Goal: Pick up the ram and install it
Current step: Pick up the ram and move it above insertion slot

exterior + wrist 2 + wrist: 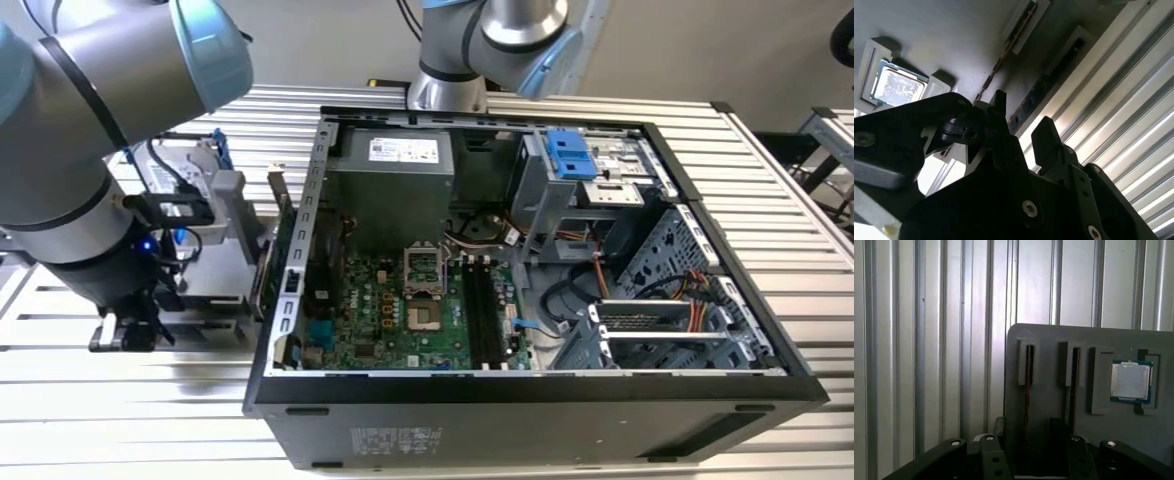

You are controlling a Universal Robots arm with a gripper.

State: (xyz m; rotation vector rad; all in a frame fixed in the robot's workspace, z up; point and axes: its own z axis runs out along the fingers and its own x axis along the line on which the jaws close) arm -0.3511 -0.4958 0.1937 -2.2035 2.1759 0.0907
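The ram (1027, 375) stands on edge in a slot of a grey holder plate (1054, 340), showing as a thin brownish strip (1004, 52) in both wrist views. My gripper (1026, 426) hovers at the near end of that slot, open, with a black finger on each side of the stick's line and a clear gap (1019, 117) between the fingers. A second, darker stick (1073, 380) sits in the neighbouring slot. In the exterior view the gripper (127, 335) is low at the left, outside the open computer case (534, 385).
A processor chip (1130, 381) lies in a pocket of the holder beside the slots. The holder rests on a ribbed metal table (914, 340). Inside the case, the long black motherboard slots (483, 310) lie right of the processor socket. The case's left wall (287, 270) stands between gripper and board.
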